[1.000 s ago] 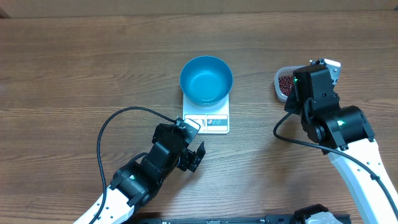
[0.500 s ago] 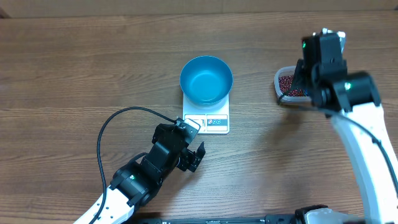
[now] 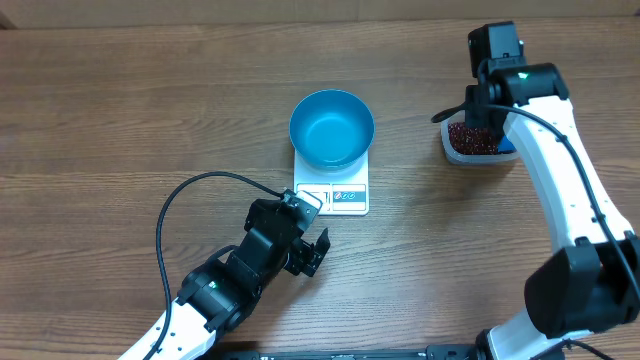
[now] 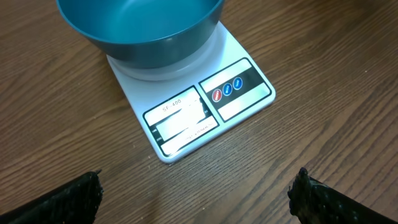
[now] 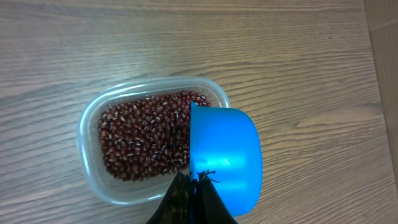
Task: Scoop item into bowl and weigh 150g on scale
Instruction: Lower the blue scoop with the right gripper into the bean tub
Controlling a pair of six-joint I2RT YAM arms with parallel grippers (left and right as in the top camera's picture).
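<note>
The empty blue bowl (image 3: 332,128) (image 4: 140,25) sits on the white scale (image 3: 345,195) (image 4: 205,106) at the table's middle. Dark red beans (image 3: 470,138) (image 5: 146,140) fill a clear tub (image 3: 448,150) (image 5: 87,174) at the right. My right gripper (image 3: 482,112) (image 5: 194,180) hangs over the tub, shut on the handle of a bright blue scoop (image 5: 224,155). The scoop is turned on its side, with its rim at the beans over the tub's right end. My left gripper (image 3: 312,252) (image 4: 199,177) stands open just in front of the scale, holding nothing.
A black cable (image 3: 175,200) loops from the left arm across the wood to the left of the scale. The right arm's white link (image 3: 565,170) runs down the right side of the table. The table's far edge lies just behind the tub.
The right arm has stretched toward the back of the table, carrying the scoop from beside the tub to over its beans. The left arm, bowl and scale have not moved.
</note>
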